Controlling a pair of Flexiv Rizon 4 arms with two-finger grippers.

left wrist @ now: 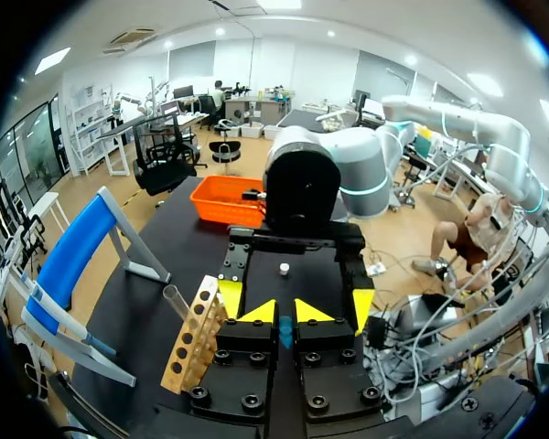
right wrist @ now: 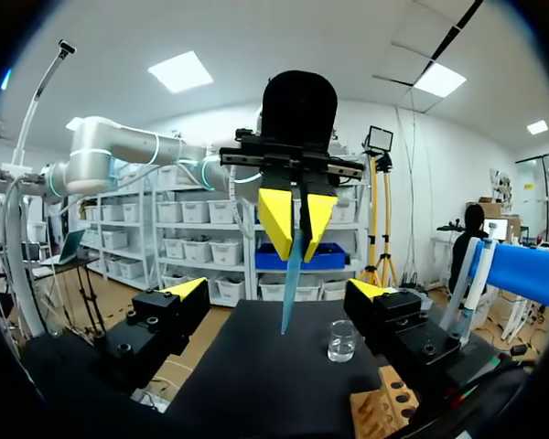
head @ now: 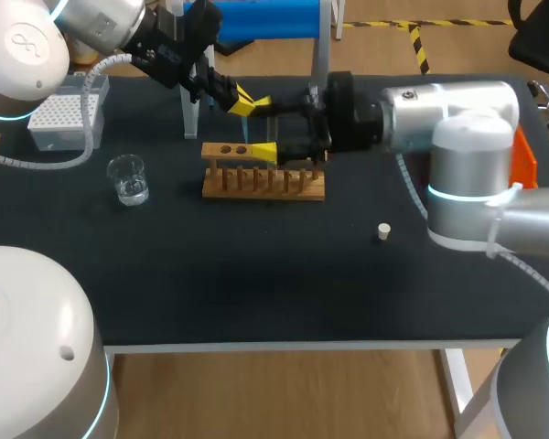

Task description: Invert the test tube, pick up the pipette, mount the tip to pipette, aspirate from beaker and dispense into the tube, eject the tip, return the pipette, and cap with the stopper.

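Observation:
My left gripper (head: 246, 102) hangs above the wooden rack (head: 263, 176), shut on a slim blue pipette tip (right wrist: 293, 279) that points down. My right gripper (head: 265, 126) faces it from the right, fingers wide open, one on each side of the left gripper's tips and not touching the blue tip. In the left wrist view a clear test tube (left wrist: 175, 299) leans in the end of the rack (left wrist: 192, 343). The glass beaker (head: 128, 178) with water stands left of the rack. A small white stopper (head: 382, 231) lies right of it.
A grey tip box (head: 64, 114) sits at the far left. The blue pipette stand (head: 256, 18) is at the back with a white pipette (head: 190, 105) hanging on it. An orange bin (head: 524, 160) stands behind my right arm.

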